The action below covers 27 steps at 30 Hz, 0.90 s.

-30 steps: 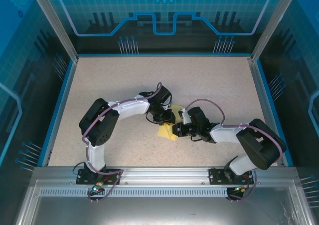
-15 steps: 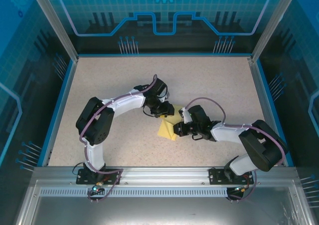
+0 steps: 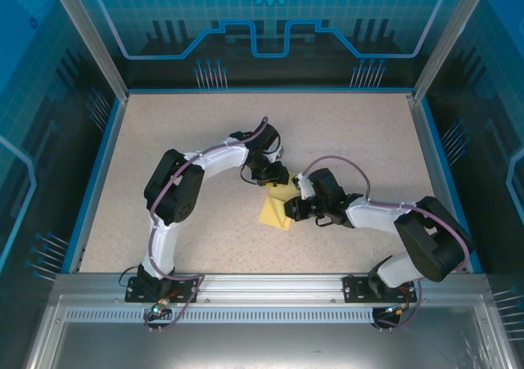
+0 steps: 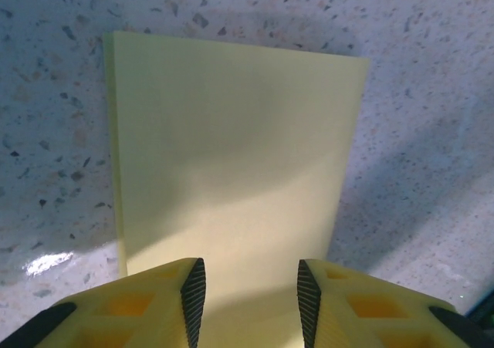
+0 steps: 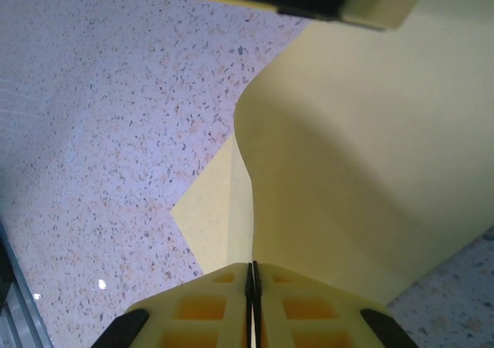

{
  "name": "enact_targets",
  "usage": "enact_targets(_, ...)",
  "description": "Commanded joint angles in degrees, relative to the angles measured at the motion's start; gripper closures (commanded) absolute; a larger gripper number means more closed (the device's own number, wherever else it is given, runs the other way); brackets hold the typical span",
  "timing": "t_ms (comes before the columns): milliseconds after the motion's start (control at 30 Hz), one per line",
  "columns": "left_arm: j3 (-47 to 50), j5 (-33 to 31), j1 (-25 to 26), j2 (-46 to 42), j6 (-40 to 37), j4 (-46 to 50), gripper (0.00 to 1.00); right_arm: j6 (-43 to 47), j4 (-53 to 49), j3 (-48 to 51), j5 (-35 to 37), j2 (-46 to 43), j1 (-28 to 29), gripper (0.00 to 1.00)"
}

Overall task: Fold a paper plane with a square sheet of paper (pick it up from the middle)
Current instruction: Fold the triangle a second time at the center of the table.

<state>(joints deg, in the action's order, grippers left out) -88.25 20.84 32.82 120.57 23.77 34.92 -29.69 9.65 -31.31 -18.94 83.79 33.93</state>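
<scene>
The square sheet of paper (image 3: 272, 213) is pale yellow and lies folded at mid-table between my two grippers. From the left wrist it looks like a flat rectangle (image 4: 231, 147) on the speckled table. My left gripper (image 4: 251, 286) hovers over the sheet's far end (image 3: 277, 177); it is open with nothing between its pads. My right gripper (image 5: 252, 275) is shut on the sheet's edge (image 3: 288, 209). From that grip one layer (image 5: 347, 170) curves upward, and a flat pointed corner (image 5: 208, 217) lies on the table beneath. The paper plane is out of view.
The speckled table (image 3: 188, 132) has a blue rim (image 3: 98, 173) and glass walls behind it. The metal rail (image 3: 262, 285) holding both arm bases runs along the near edge. Both forearms crowd the table's middle.
My left gripper has opened, letting go of the paper, and drawn back toward the far side. More of the sheet shows now. The right gripper has stayed shut on it.
</scene>
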Motion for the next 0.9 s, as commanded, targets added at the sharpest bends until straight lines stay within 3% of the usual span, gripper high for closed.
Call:
enact_targets(0,-2.4,0.2,-0.3,1.7,-3.1,3.2,0.61,1.5,-1.6,-1.7,-2.3,0.4,-0.8,0.89)
enact_targets(367,-4.1,-2.7,-0.3,4.8,-6.1,6.1,0.63,3.2,-3.5,-3.3,-4.0,2.4,-1.3,0.89)
enact_targets(867,-4.7,-3.7,-0.3,6.8,-7.4,7.4,0.63,6.0,-8.4,-5.1,-1.0,3.5,-2.6,0.89)
